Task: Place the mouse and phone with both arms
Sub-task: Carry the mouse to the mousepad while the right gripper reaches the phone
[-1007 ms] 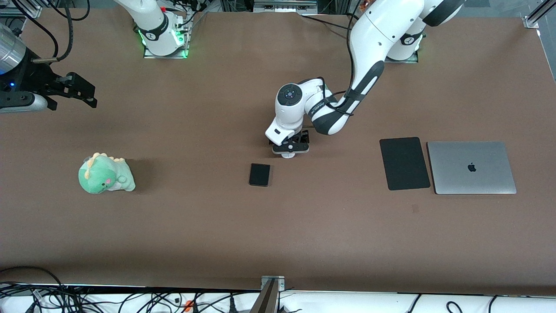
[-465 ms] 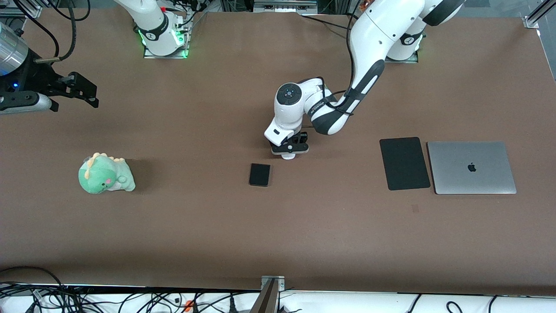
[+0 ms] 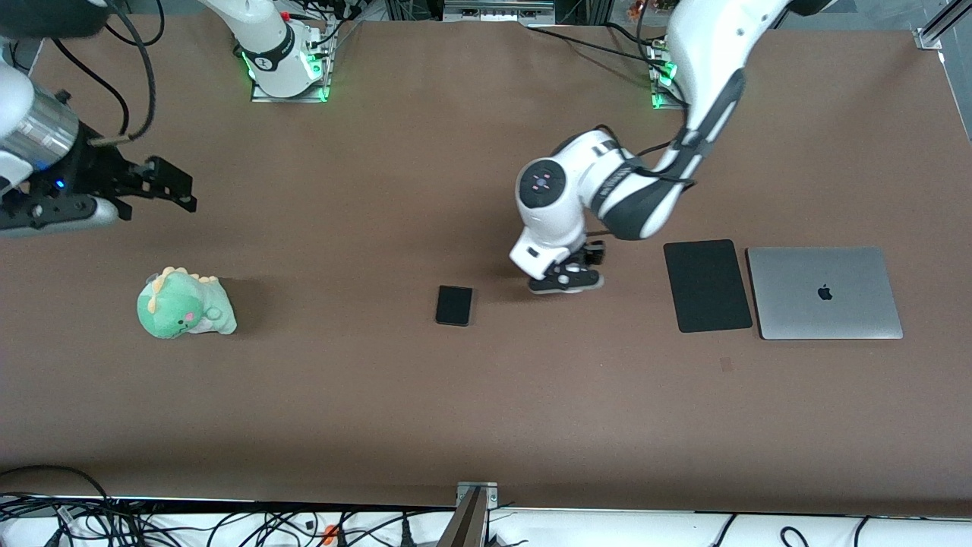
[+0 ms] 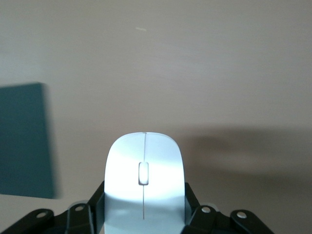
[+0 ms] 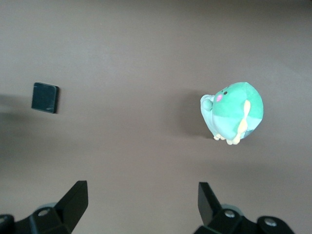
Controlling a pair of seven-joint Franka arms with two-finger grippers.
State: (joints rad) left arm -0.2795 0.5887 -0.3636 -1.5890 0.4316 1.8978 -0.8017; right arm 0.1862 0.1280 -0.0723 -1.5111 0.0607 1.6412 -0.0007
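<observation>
Front view: laptop [image 3: 824,292] bears Apple logo; left tool [image 3: 566,279] pinches mouse [image 4: 144,183]; right tool [image 3: 163,184] spread.

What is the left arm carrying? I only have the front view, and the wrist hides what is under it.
Observer: The left wrist view shows a small white oval computer mouse clamped between the fingers of the left gripper.
Operator: Is the other arm's hand open? I cannot tell from here.
Observer: Yes. In the right wrist view the fingers of the right gripper stand wide apart with nothing between them.
Operator: What does that camera look down on?
Observer: Bare brown table, with the small glossy black phone and a green plush dinosaur in view. Neither lies between the fingers.
</observation>
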